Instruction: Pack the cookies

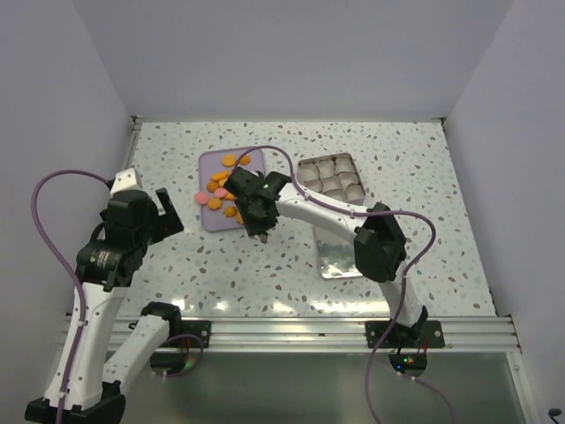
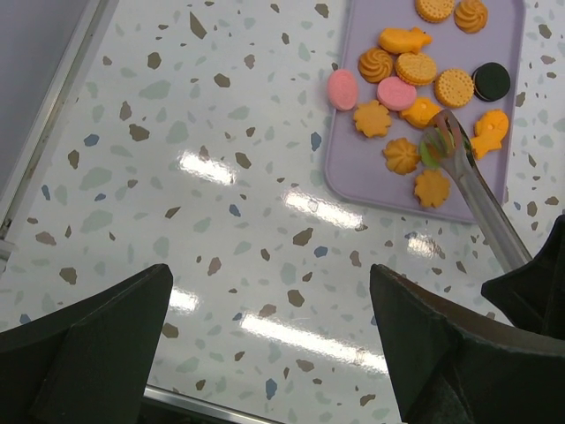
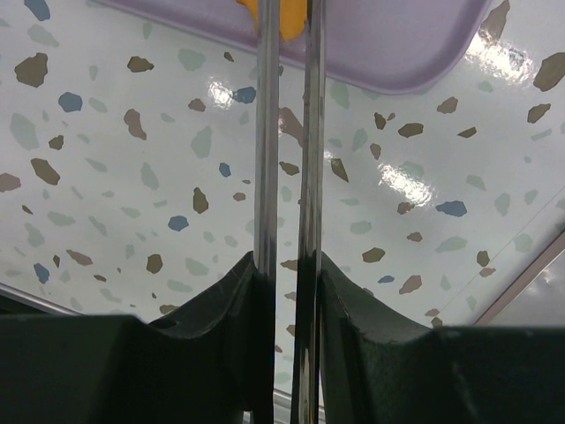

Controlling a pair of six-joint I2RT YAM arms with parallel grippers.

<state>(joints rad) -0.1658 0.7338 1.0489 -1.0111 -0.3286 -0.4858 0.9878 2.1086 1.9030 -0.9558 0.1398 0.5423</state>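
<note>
- Cookies (image 2: 415, 68): lying on lilac tray (image 2: 353, 168), far-centre of surface (image 1: 265, 274), just left of metal tin (image 1: 299, 168).
- Colours: mostly orange, rounds, flowers and fish shapes; two pink (image 2: 342, 88), one black (image 2: 491, 81), one green (image 2: 430, 154).
- Tin: divided into compartments w/ pale liners.
- R gripper (image 3: 287, 274): jaws closed on metal tongs (image 3: 267, 132). Both tong arms are pinched between them, approx. parallel w/ a narrow gap.
- Tong tips: at green cookie, toward tray's near edge, one tip each side of it per left wrist view. Whether it is lifted off tray: cannot tell.
- L gripper (image 2: 271, 274): jaws wide open, gripping nothing, over surface left of tray, apart from it.
</note>
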